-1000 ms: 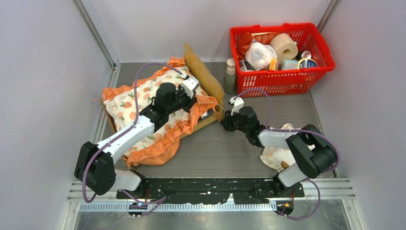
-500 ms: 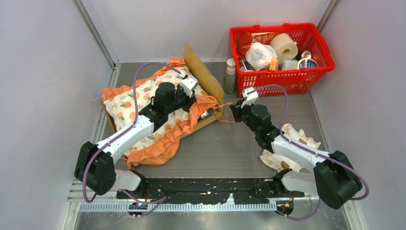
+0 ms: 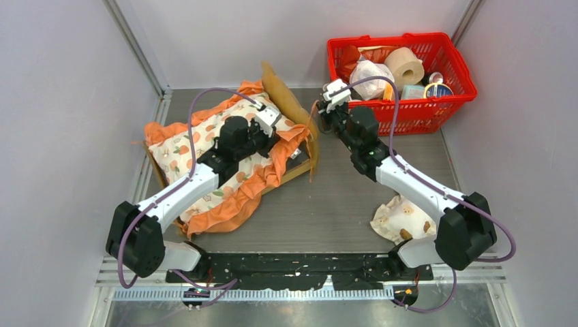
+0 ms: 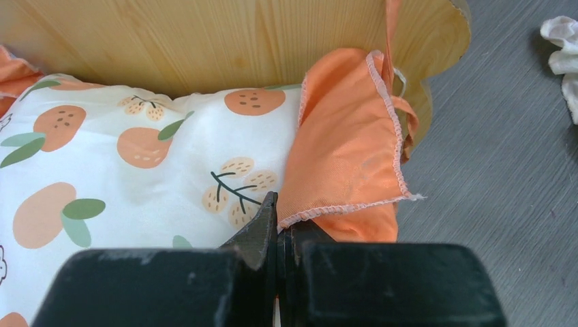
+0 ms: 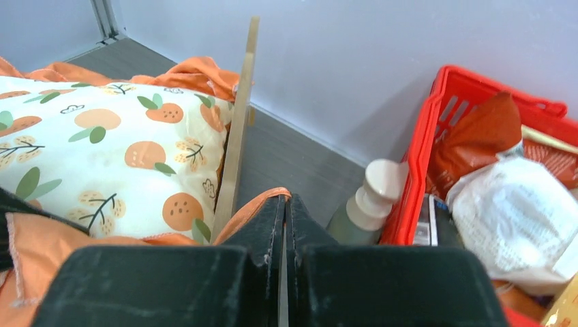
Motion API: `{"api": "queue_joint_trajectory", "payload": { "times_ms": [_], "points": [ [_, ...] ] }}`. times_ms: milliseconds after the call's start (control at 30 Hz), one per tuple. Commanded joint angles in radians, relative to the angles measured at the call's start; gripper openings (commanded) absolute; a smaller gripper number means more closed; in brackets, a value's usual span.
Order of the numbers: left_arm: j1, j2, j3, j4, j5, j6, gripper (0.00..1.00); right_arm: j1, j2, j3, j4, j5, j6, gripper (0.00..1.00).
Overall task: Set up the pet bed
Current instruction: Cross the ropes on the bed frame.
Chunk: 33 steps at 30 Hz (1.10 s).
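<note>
right claw (image 3: 320, 111) swung far, pinching a thin orange tie; left claw (image 4: 277, 219) closed; pet bed (image 3: 305, 165) diagonal, headboard (image 3: 286, 102) far-right.

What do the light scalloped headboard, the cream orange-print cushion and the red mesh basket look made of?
Light scalloped headboard: unpainted wood, matte; straight grain shows. Cream orange-print cushion: woven fabric, soft filling likely; it puckers, ruffle hem stitched. Red mesh basket: probably moulded plastic, slightly glossy, uniform slots.

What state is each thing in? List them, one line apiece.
pet bed: on table, cushion in it.
cushion: lying in the bed, ruffle spilling over the side.
pillow: crumpled on table, outside the bed.
red basket: full.
bottle: upright beside basket.
left gripper: shut, tips at cushion.
right gripper: shut on cushion's thin orange tie.
</note>
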Motion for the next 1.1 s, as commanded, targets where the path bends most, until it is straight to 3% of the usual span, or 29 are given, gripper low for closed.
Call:
{"api": "queue_joint_trajectory", "payload": {
  "times_ms": [0, 200, 367, 467, 500, 600, 667, 800, 967, 1067],
  "points": [
    [0.011, -0.015, 0.012, 0.037, -0.027, -0.009, 0.00, -0.002, 0.032, 0.147, -0.002, -0.048, -0.084, 0.06],
    [0.013, -0.006, 0.012, 0.017, -0.085, 0.017, 0.00, -0.003, 0.099, 0.179, -0.092, -0.050, -0.032, 0.08],
    [0.016, -0.007, 0.011, 0.008, -0.102, 0.026, 0.00, -0.003, 0.169, 0.251, -0.149, -0.045, -0.061, 0.25],
    [0.017, -0.007, 0.011, 0.005, -0.101, 0.023, 0.00, -0.004, 0.218, 0.351, -0.342, -0.024, -0.046, 0.32],
    [0.019, -0.008, 0.011, 0.005, -0.101, 0.023, 0.00, -0.004, 0.213, 0.369, -0.364, -0.008, -0.035, 0.40],
    [0.021, -0.008, 0.016, -0.003, -0.098, 0.022, 0.00, -0.004, 0.157, 0.363, -0.481, 0.031, 0.046, 0.60],
    [0.023, -0.007, 0.022, -0.008, -0.095, 0.019, 0.00, -0.004, 0.111, 0.364, -0.546, 0.046, 0.089, 0.67],
    [0.027, -0.007, 0.022, -0.005, -0.086, 0.010, 0.00, -0.004, -0.012, 0.277, -0.622, 0.097, 0.181, 0.71],
    [0.030, -0.005, 0.027, 0.000, -0.076, -0.002, 0.00, -0.005, -0.211, -0.021, -0.442, 0.042, 0.270, 0.70],
    [0.031, -0.003, 0.027, -0.001, -0.069, -0.003, 0.00, -0.004, -0.332, -0.321, -0.101, -0.092, 0.275, 0.67]
  ]
}}
